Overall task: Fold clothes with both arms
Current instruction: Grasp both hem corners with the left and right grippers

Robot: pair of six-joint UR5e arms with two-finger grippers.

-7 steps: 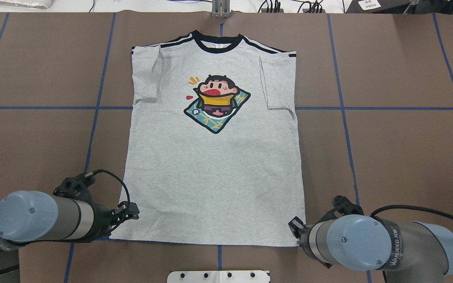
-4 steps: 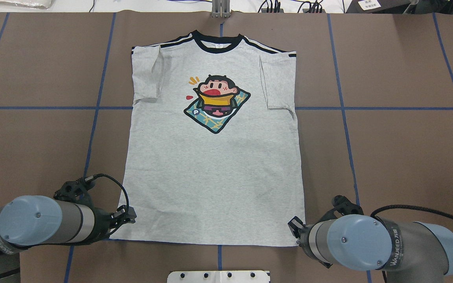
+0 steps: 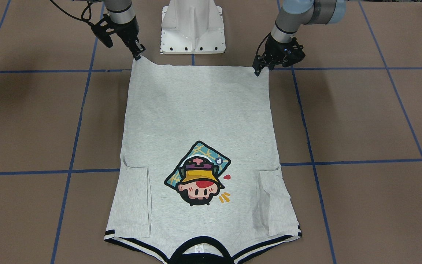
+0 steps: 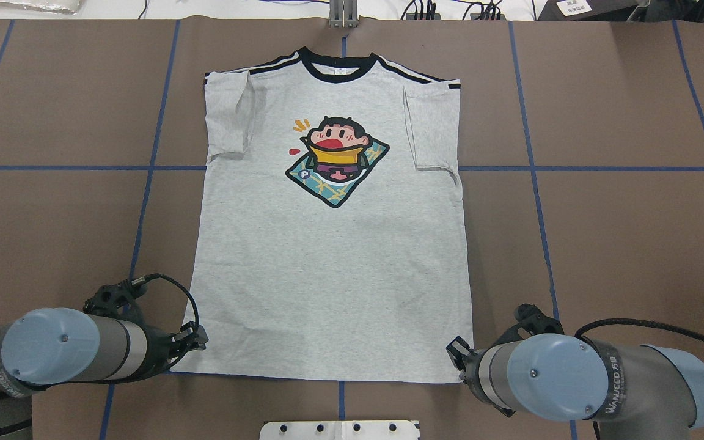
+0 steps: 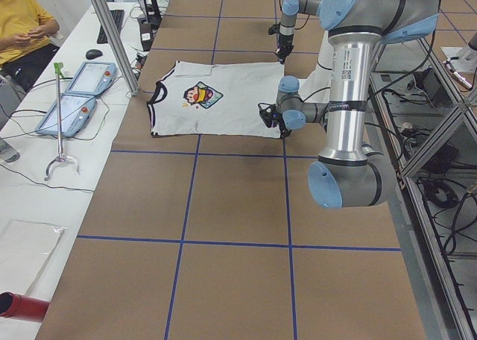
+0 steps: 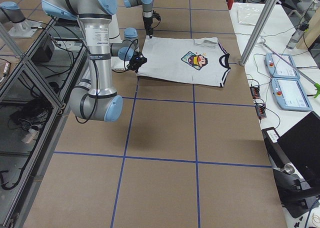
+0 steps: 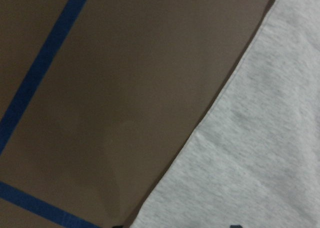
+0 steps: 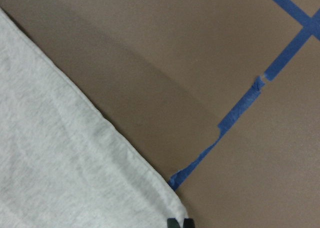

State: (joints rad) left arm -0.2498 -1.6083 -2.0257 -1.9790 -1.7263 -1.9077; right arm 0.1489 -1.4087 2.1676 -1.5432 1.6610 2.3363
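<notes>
The grey T-shirt point(image 4: 333, 275) lies flat and face up on the brown table, neckband at the far side, both sleeves folded in; it also shows in the front view point(image 3: 196, 110). My left gripper point(image 4: 196, 339) is low at the near-left hem corner point(image 3: 258, 69). In its wrist view its tips stand wide apart at the bottom edge, with the shirt's side edge point(image 7: 260, 153) between them, so it is open. My right gripper point(image 3: 137, 55) is at the near-right hem corner. In its wrist view its tips point(image 8: 180, 223) are close together on the shirt's corner point(image 8: 60, 163).
The white pedestal base point(image 3: 192, 29) stands just behind the hem between the arms. Blue tape lines point(image 4: 144, 208) cross the brown table cover point(image 4: 633, 244). Operator pendants point(image 5: 78, 94) and a seated person point(image 5: 22, 27) are beyond the table's far edge.
My left gripper has moved down and back towards the hem's near-left corner. The right arm and the shirt have hardly moved.
</notes>
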